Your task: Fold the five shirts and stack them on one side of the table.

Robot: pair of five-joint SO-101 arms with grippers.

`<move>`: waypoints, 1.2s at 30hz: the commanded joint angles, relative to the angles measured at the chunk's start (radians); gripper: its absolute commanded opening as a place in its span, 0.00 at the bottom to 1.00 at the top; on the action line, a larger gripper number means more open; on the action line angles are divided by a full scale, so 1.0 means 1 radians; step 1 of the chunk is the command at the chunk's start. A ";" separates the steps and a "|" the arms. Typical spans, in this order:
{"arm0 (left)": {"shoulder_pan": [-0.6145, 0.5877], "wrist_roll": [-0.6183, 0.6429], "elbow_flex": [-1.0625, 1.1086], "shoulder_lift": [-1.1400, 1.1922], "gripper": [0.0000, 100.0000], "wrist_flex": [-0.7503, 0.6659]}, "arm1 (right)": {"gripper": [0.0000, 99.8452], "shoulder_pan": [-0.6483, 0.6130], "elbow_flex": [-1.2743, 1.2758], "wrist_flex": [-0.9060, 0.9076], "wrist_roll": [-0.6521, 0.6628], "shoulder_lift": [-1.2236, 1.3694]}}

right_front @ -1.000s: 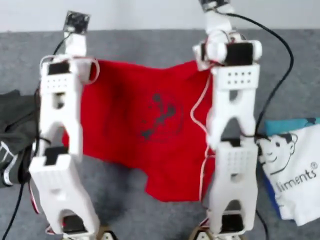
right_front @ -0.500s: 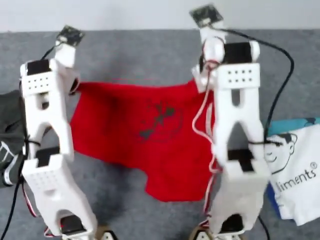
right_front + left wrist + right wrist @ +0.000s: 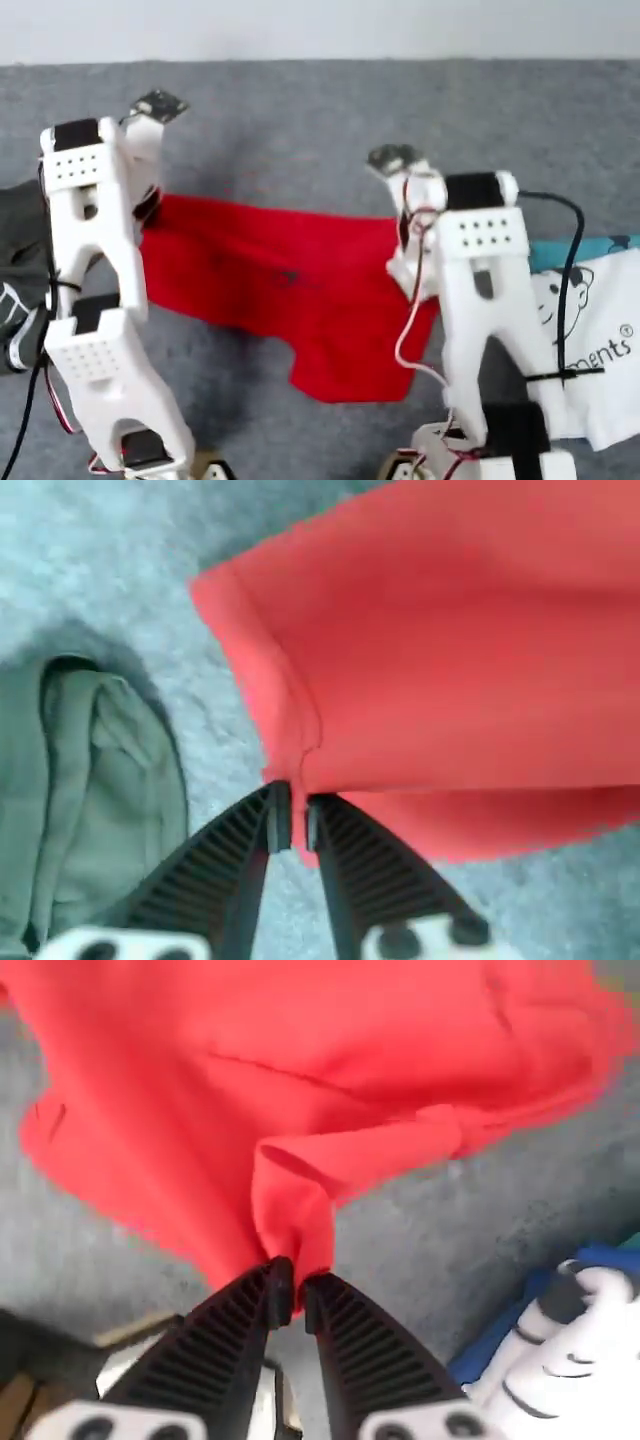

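Note:
A red shirt point(image 3: 290, 290) lies across the middle of the grey table, its far edge lifted and doubled toward the front. My left gripper point(image 3: 292, 820) is shut on the red shirt point(image 3: 450, 680) at its left edge. My right gripper point(image 3: 292, 1295) is shut on a pinched fold of the red shirt point(image 3: 300, 1100) at its right side. In the high view the left arm point(image 3: 95, 260) stands over the shirt's left end and the right arm point(image 3: 480, 290) over its right end.
A dark grey-green shirt point(image 3: 22, 250) lies bunched at the table's left edge, also point(image 3: 90, 770) beside the left gripper. A white and blue printed shirt point(image 3: 590, 330) lies at the right edge. Bare grey table point(image 3: 330, 130) stretches behind the red shirt.
Both arms have drawn back toward the front, pulling the red shirt's far edge with them. The shirt's printed front has folded under and the cloth now covers less table.

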 commanded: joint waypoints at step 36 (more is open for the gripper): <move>-0.040 -0.083 0.268 -0.084 0.09 0.009 | 0.24 -0.085 0.307 -0.025 0.068 -0.271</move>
